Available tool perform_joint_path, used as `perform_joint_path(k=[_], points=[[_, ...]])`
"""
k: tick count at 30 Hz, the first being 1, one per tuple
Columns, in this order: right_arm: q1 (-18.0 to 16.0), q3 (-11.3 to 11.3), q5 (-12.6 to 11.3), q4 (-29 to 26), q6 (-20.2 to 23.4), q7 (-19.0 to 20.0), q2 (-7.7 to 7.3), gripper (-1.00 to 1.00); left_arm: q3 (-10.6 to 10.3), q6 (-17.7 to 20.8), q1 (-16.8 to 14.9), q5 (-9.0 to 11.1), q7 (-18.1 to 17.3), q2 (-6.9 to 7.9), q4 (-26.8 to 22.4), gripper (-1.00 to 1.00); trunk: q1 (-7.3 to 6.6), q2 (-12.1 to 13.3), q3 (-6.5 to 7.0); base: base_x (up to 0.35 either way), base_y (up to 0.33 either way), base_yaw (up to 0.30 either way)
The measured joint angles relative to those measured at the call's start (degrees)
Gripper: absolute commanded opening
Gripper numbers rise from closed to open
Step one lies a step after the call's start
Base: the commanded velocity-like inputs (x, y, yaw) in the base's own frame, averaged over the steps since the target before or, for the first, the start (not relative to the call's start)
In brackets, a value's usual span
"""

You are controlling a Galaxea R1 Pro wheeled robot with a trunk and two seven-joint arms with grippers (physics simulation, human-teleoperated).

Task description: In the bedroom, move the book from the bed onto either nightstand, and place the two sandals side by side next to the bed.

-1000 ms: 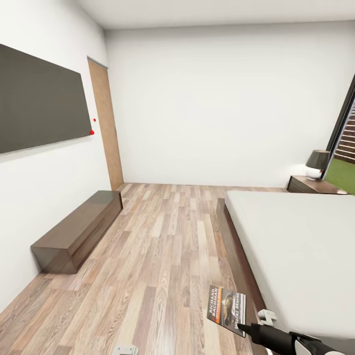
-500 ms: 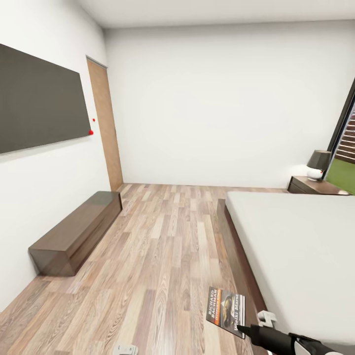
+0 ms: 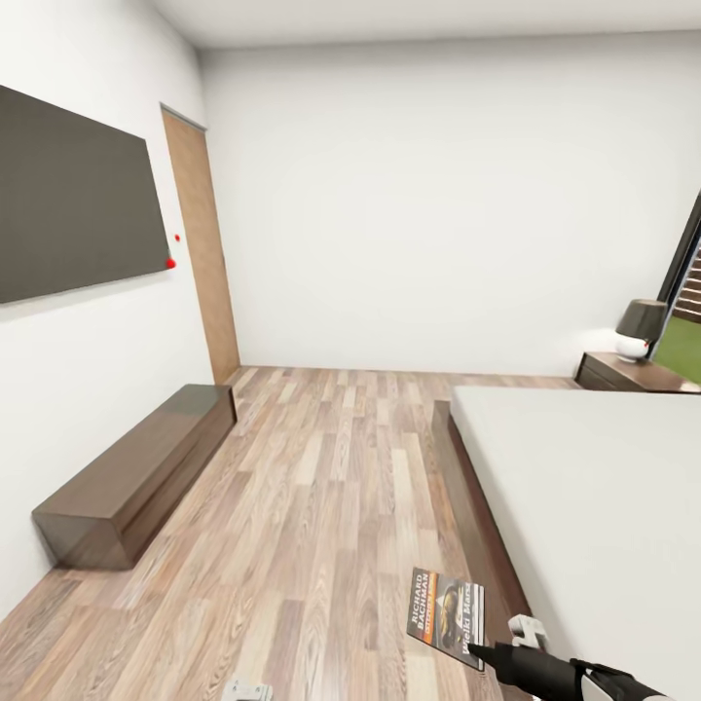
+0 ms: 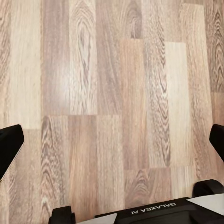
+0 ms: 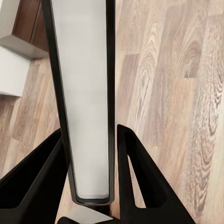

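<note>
Book (image 3: 446,615) was off the bed (image 3: 594,487), pinched tight in the right gripper (image 5: 91,161); left gripper (image 4: 112,140) was wide open, empty. Nightstand (image 3: 628,373) was far off, so the drop and sandals looked left to do

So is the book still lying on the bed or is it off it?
Off it. The book is held upright in the right gripper, out over the wood floor beside the bed.
</note>
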Motion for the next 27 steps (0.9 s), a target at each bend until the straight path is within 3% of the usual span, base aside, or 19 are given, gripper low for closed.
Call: perform_joint_path(k=[13, 27], points=[[0.0, 0.1, 0.0, 0.0, 0.1, 0.1, 0.0, -1.0, 0.0, 0.0, 0.0, 0.0, 0.0, -0.01, 0.0, 1.0, 0.0, 0.0, 0.0, 0.33, 0.0, -0.093], [0.0, 0.0, 0.1, 0.0, 0.0, 0.0, 0.0, -1.0, 0.0, 0.0, 0.0, 0.1, 0.0, -0.01, 0.0, 1.0, 0.0, 0.0, 0.0, 0.33, 0.0, -0.005]])
